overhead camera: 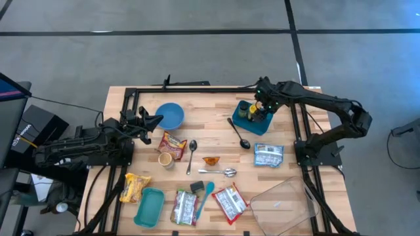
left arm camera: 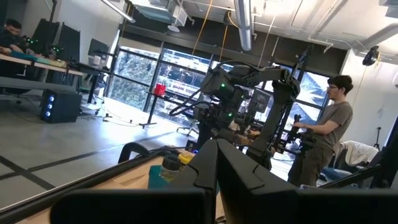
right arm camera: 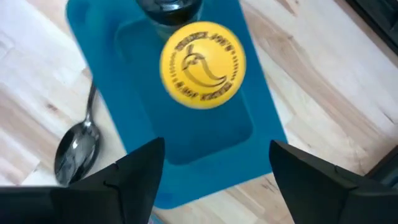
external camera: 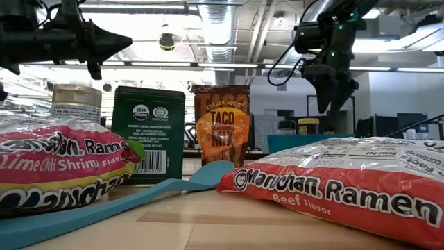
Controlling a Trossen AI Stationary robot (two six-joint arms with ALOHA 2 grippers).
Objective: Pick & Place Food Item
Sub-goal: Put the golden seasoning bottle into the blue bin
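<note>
Left gripper (overhead camera: 156, 120), left-centre of the high view: fingers pressed together, holding nothing, raised beside the blue bowl (overhead camera: 170, 115).

Centre of the high view: ramen packets, two counted, lower centre, one (overhead camera: 186, 206) green-banded, one (overhead camera: 230, 201) red. One yellow snack bag (overhead camera: 133, 187) at lower left, one teal tray (overhead camera: 149, 206) beside it. One small orange-red packet (overhead camera: 172, 141) above a round jar (overhead camera: 166, 159). Metal spoons, two, one (overhead camera: 191, 155) upright, one (overhead camera: 221, 172) lying across. One black spoon (overhead camera: 237, 132).

Right gripper (overhead camera: 264, 107), upper right of the high view: fingers spread wide, gripping nothing, directly above the jar with a yellow lid (right arm camera: 202, 64). The lid is round with a chili-pepper mark and lettering around it. The jar stands in a blue tray (right arm camera: 118, 56), a second dark-capped jar (right arm camera: 169, 7) just to its left.

One silver pouch (overhead camera: 268, 155) below the tray; one clear container (overhead camera: 282, 202) at lower right.
</note>
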